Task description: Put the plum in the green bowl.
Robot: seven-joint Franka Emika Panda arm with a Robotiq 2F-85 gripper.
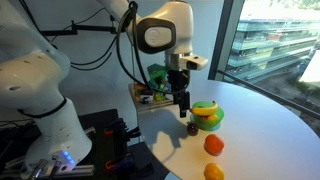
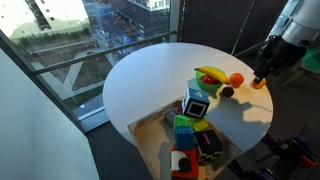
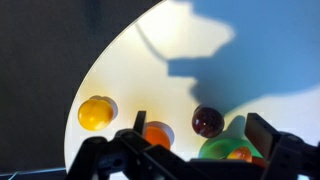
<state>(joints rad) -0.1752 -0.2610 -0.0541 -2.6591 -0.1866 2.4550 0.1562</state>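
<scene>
The plum (image 3: 208, 121) is small, dark and round. It lies on the white table beside the green bowl (image 3: 222, 150). It also shows in both exterior views (image 1: 192, 127) (image 2: 227, 92). The lime-green bowl (image 1: 207, 120) (image 2: 204, 86) holds a yellow banana and an orange piece. My gripper (image 3: 201, 118) is open and empty. It hangs above the table (image 1: 181, 103) (image 2: 264, 72), and in the wrist view the plum appears between its two fingers, lower down.
Two orange fruits (image 1: 213, 145) (image 1: 213, 172) lie near the table's edge, and one shows beside the left finger in the wrist view (image 3: 157, 135). A wooden tray of coloured blocks (image 2: 190, 130) stands on the table next to the bowl. The round table's edge (image 3: 90, 75) is close.
</scene>
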